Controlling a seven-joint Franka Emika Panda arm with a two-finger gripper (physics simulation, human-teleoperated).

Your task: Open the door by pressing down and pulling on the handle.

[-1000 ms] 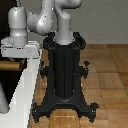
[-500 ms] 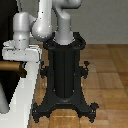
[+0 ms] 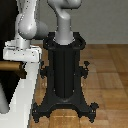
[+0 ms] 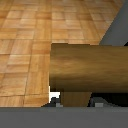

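Gripper (image 3: 21, 54) is seen as a white-grey block directly above the handle; its finger opening is not resolved in either view, so the state cannot be told. No grip on the bar is confirmed.

Door (image 3: 6, 30) is recorded at 9 o'clock of the exterior view, a dark panel with pale frame running down to 7 o'clock. It is judged rigid and heavy, hinged, likely to swing only once the latch is released.

Robot pedestal (image 3: 65, 75) is noted at centre, black, splayed feet on the wood floor (image 3: 107, 75).

Handle (image 3: 11, 66) is placed at 9 o'clock, just under the gripper block: a tan bar ending in a darker stub. In the wrist view the bar (image 4: 90, 67) fills the middle. It is judged stiff, smooth, possibly slippery; pressure is best applied near the free end of the bar, away from the pivot.
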